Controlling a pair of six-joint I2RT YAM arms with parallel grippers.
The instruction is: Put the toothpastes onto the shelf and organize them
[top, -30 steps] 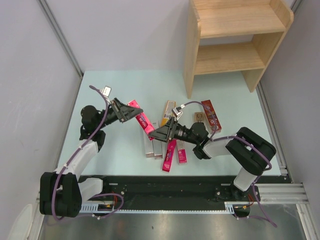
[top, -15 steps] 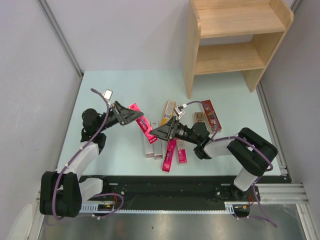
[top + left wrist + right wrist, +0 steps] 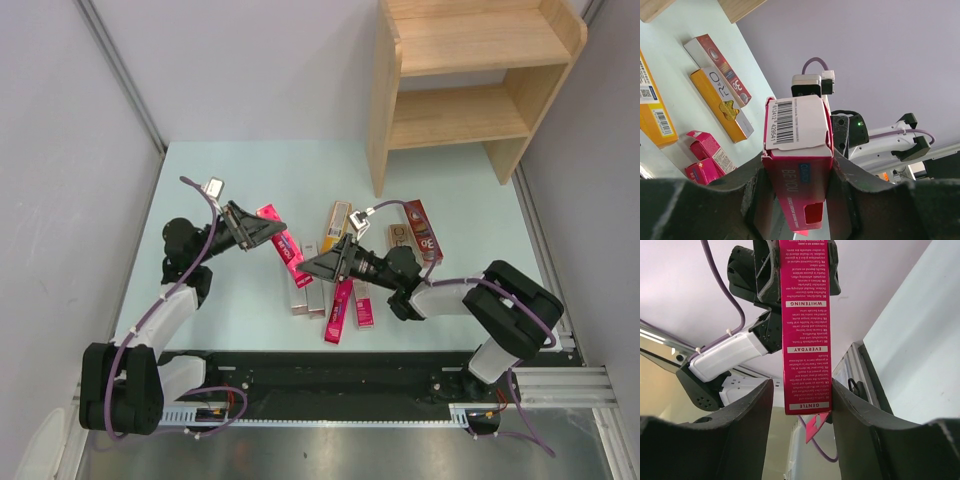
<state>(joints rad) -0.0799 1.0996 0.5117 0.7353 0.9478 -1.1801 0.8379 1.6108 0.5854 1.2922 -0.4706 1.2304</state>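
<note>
though seven toothpastes (image 3: 340,310) lie on the pale table (image 3: 230,170) between grey walls (image 3: 250,60), shelf (image 3: 470,110) far right, my left gripper (image 3: 272,228) clamps an eighth, a magenta carton (image 3: 290,248), with my right gripper (image 3: 308,267) spread around its end.

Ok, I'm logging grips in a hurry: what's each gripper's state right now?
Left gripper: shut on the pink carton.
Right gripper: open, straddling that carton's far end, a gap showing on one side.
</note>
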